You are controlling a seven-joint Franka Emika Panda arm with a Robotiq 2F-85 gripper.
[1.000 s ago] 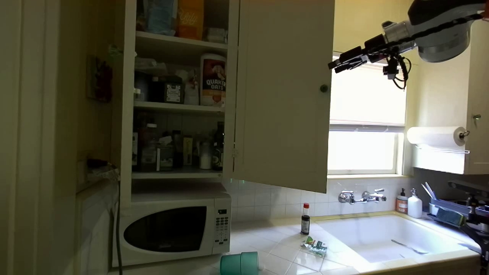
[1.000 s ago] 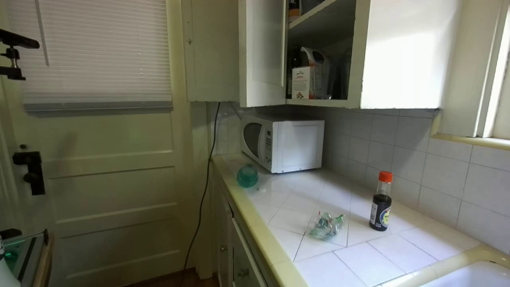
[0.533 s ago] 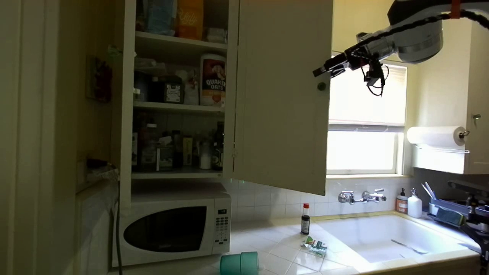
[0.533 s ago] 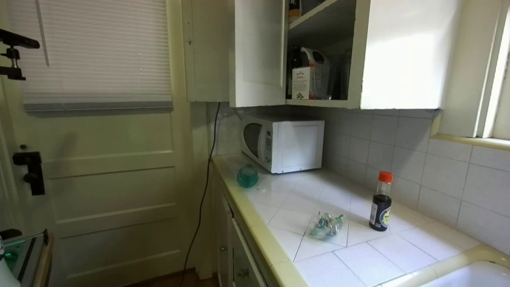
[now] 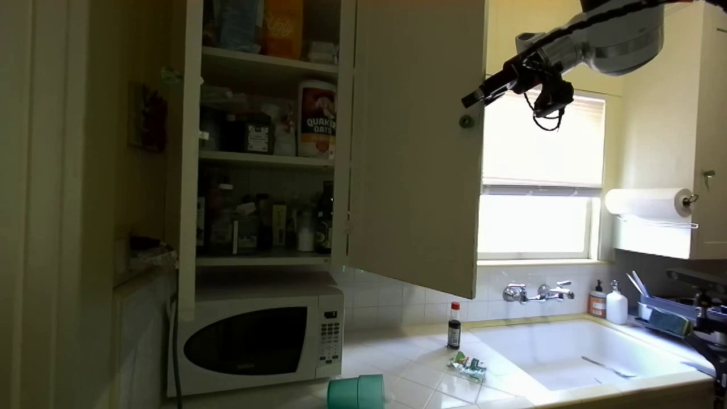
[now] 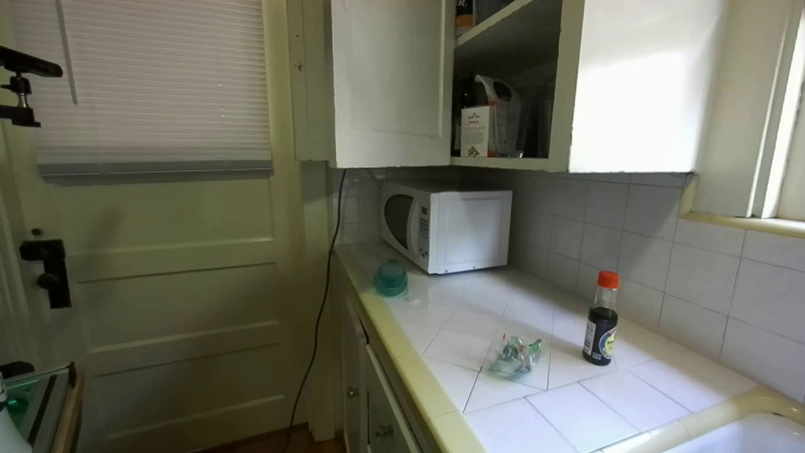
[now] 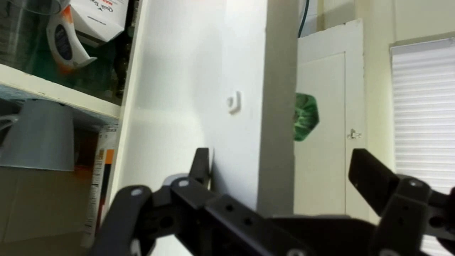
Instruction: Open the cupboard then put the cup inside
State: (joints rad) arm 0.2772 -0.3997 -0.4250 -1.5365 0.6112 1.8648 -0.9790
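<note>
The gripper point(image 7: 280, 154) is standing at the free edge of the door point(image 5: 414, 159) of the open cupboard point(image 6: 635, 107), its jaws spread wide in the wrist view, one on either side of that edge; contact between them and the door is not showing clearly. The wrist view alone is revealing a small white catch point(image 7: 233, 103) on the door's inner face, whereas an exterior view is showing a round knob point(image 5: 466, 121) on the outer face, just below the jaws.

Inside the cupboard, a white box point(image 7: 103, 21) is bearing lettering, inverted in the wrist view, that is reading "Quik". Across a shelf point(image 7: 53, 87) from it, a grey mug point(image 7: 39, 138) is appearing inverted in the same view. In the neighbouring section point(image 5: 191, 142), showing in an exterior view alone, a canister point(image 5: 317, 119) is displaying "QUAKER OATS"; higher up, an orange package point(image 5: 283, 28) is carrying script apparently reading "Ugly".

Farther down, in both exterior views, a red-capped bottle point(image 6: 600, 324), its label too blurred for reading, is standing upright on the worktop point(image 6: 459, 314) near a crumpled wrapper point(image 6: 516, 357). The cup point(image 5: 356, 392) is lying on its side on the worktop, near the front corner of the microwave point(image 6: 471, 233), outside the spread jaws, well below them and well apart.
</note>
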